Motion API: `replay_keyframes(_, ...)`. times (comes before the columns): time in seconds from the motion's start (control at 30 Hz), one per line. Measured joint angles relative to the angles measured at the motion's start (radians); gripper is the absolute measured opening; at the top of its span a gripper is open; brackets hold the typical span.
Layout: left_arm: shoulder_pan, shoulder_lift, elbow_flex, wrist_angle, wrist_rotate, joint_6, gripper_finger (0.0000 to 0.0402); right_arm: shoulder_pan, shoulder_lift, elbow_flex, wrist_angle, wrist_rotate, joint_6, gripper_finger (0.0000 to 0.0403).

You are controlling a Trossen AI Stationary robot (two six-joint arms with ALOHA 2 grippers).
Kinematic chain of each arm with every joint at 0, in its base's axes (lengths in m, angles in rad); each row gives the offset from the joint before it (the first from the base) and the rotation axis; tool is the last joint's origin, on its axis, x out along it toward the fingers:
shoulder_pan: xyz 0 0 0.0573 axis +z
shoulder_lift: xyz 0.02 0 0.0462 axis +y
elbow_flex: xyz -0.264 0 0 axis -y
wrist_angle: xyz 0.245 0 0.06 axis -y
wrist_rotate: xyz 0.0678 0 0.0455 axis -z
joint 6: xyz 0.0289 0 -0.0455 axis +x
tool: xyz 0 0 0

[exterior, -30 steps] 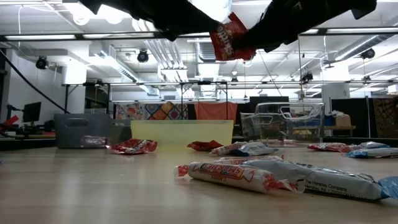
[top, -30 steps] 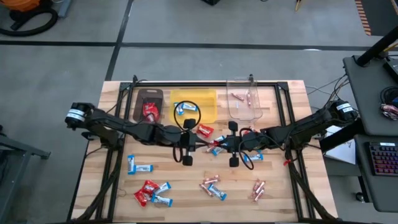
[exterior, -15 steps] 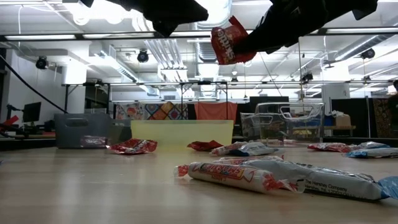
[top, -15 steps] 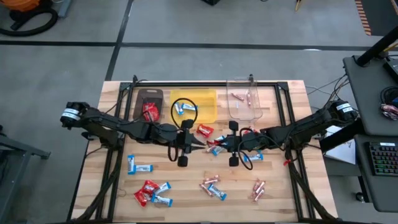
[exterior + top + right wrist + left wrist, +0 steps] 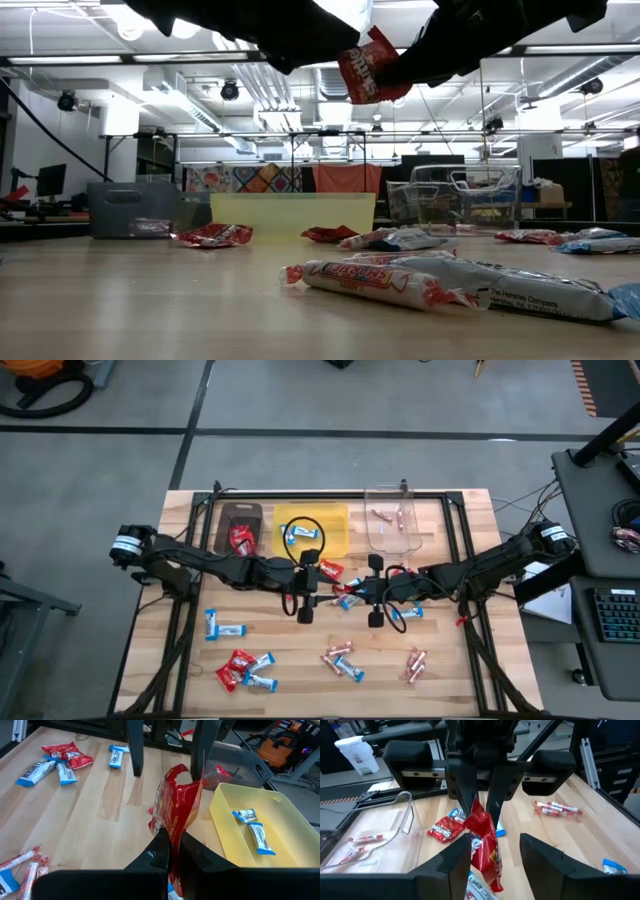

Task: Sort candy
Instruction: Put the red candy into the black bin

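Observation:
A red packet [image 5: 365, 68] is held high over the table's middle in my right gripper [image 5: 171, 837], which is shut on it. My left gripper [image 5: 495, 845] faces it from the table's left, open. Its fingers [image 5: 135, 750] stand on either side of the packet's free end [image 5: 487, 855]. Behind them stand three bins. The brown bin [image 5: 240, 530] holds red packets, the yellow bin [image 5: 312, 528] holds blue-and-white bars, and the clear bin [image 5: 392, 528] holds pink sticks. My right gripper pinches one end of the red packet [image 5: 172, 822] between its two fingers. The fingers come about level from the table's right. The packet is lifted clear of the table and reaches from the fingers toward my left gripper, crumpled, its free end sagging.
Loose candy lies around the arms: a red packet [image 5: 445, 827] just beyond the grippers, bars and packets at the near left [image 5: 240, 670], sticks at the near middle [image 5: 340, 658] and near right [image 5: 415, 663]. A black frame rail [image 5: 330, 495] runs along the far edge.
My left gripper drew back a little toward the table's left edge, away from the packet, then came toward it again. The red packet has stayed up in my right gripper, which has kept still.

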Motion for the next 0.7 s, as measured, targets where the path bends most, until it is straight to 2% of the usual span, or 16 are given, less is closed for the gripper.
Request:
replay_keyframes(0.13, 0.000, 0.001, 0.000, 0.000, -0.005, -0.004, 0.0121, 0.000, 0.000, 0.000, 0.000, 0.000, 0.000, 0.0012)
replay_keyframes(0.37, 0.001, 0.000, 0.000, -0.001, -0.006, -0.004, 0.0010, 0.000, 0.000, 0.000, 0.000, -0.001, -0.001, 0.0012)
replay_keyframes(0.5, 0.001, -0.001, 0.000, -0.008, -0.021, -0.025, 0.0005, 0.000, 0.000, 0.000, 0.000, -0.001, -0.002, 0.0012)
replay_keyframes(0.7, -0.007, -0.038, 0.000, -0.045, -0.096, -0.028, 0.0001, 0.000, 0.000, -0.001, 0.007, 0.000, -0.002, 0.0012)
